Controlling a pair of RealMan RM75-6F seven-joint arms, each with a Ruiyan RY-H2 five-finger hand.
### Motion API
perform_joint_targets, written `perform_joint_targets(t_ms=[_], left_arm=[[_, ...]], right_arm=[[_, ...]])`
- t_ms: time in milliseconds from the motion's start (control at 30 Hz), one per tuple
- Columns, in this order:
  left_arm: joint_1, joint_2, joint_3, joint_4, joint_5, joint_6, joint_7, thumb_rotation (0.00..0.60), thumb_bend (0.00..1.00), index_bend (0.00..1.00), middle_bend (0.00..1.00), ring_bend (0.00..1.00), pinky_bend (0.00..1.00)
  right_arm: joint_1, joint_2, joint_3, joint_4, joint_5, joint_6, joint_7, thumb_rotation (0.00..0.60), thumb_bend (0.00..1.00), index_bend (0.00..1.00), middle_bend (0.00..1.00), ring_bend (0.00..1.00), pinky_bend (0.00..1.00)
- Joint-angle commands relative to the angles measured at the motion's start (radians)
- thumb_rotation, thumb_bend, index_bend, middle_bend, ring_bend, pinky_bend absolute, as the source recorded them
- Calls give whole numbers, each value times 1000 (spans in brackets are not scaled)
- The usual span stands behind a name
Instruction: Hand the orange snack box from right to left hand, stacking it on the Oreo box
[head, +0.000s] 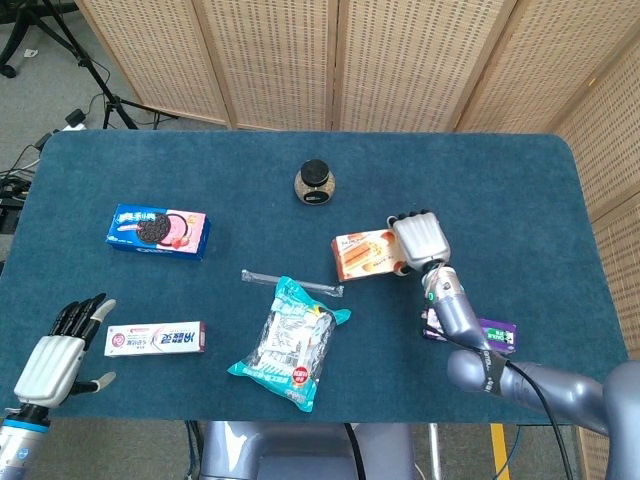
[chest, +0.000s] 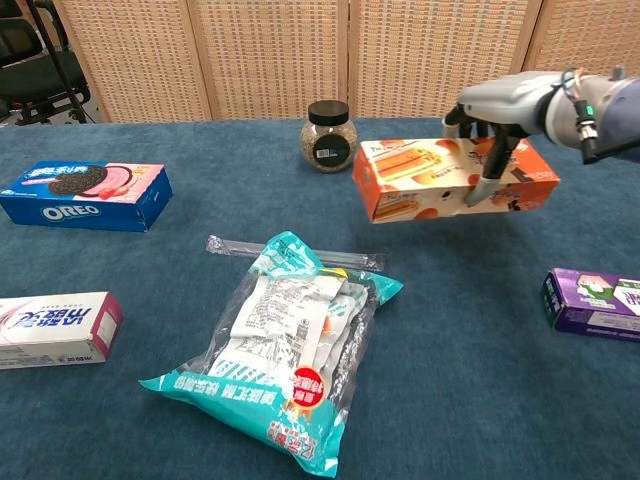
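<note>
lying between the boxes: snack bag, straw.

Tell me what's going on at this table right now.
The robot's right hand grips the orange snack box and holds it in the air above the blue table, near the small jar. The left hand waits open at the near left edge, beside a white and pink box. The Oreo box lies flat on the far left, with nothing stacked on it yet.
</note>
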Motion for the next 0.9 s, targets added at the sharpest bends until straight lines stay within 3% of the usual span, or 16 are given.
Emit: perform_joint_targets(t_ms=[33, 533, 900], left_arm=[[-2, 3, 1, 1, 1, -4, -10, 600, 136, 32, 0, 0, 0], [-7, 28, 3, -8, -7, -16, -52, 600, 136, 32, 0, 0, 0], [-12, 31, 3, -1, -8, -24, -92, 600, 136, 32, 0, 0, 0]], right_arm=[[42, -38, 16, -2, 38, 7, -40, 600, 90, 547, 492, 413, 428], [172, -170, 51, 52, 154, 34, -134, 600, 90, 547, 491, 413, 431], [273, -269, 89, 151, 335, 94, -281, 600, 89, 547, 493, 414, 438]])
